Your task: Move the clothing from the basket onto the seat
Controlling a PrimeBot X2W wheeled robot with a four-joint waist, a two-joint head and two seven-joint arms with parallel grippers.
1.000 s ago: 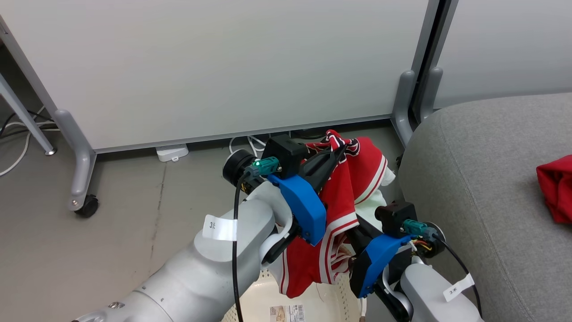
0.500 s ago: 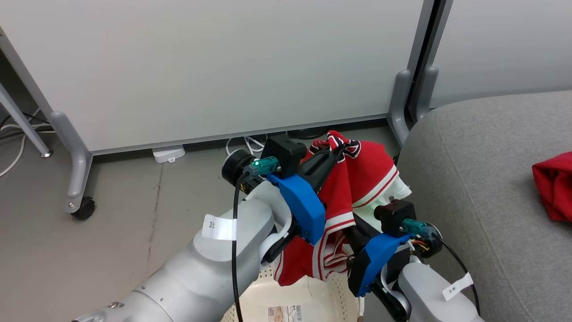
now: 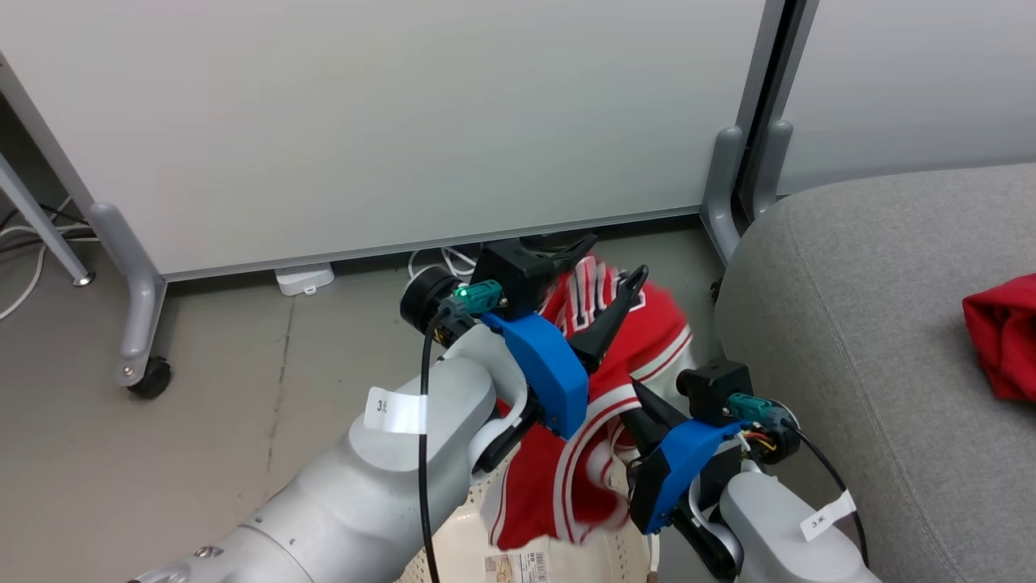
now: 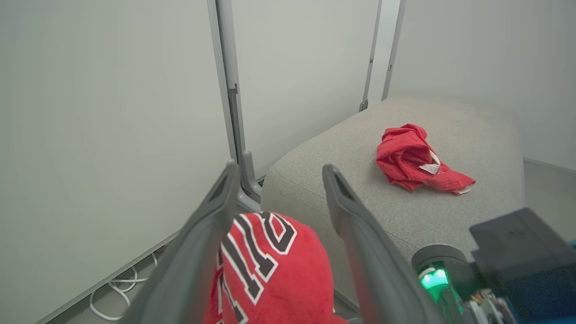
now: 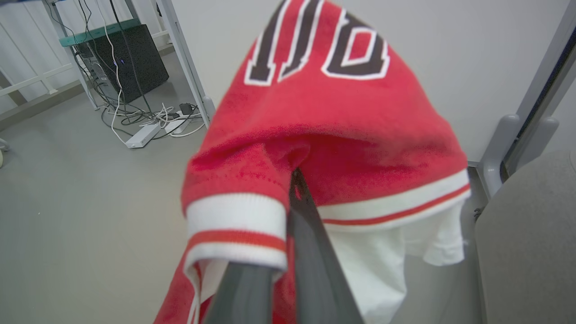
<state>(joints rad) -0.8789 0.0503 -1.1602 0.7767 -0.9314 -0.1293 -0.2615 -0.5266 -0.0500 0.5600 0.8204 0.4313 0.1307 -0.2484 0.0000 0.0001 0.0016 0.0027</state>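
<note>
The red jersey (image 3: 591,453) with white trim hangs blurred above the cream basket (image 3: 461,538), between both arms. My left gripper (image 3: 607,261) stands open, and the lettered fabric (image 4: 265,265) bulges loose between its spread fingers (image 4: 225,198). Lower down, my right gripper (image 3: 635,390) is shut on the jersey (image 5: 324,117), whose cloth drapes over the closed tips (image 5: 294,175). A plain red shirt (image 3: 1004,336) lies crumpled on the grey seat (image 3: 858,324) at the right. It lies there too in the left wrist view as the shirt (image 4: 416,157) on the seat (image 4: 342,162).
White partition panels (image 3: 388,121) on grey feet with a caster (image 3: 150,376) stand close behind. Cables and a white power strip (image 3: 303,278) lie at their base. A black computer case (image 5: 128,63) with tangled cords sits further off. Bare grey floor (image 3: 202,421) lies to the left.
My left gripper has opened and let go of the jersey's top, which now sags downward. The right gripper stays shut on the jersey. The head camera shifted slightly.
</note>
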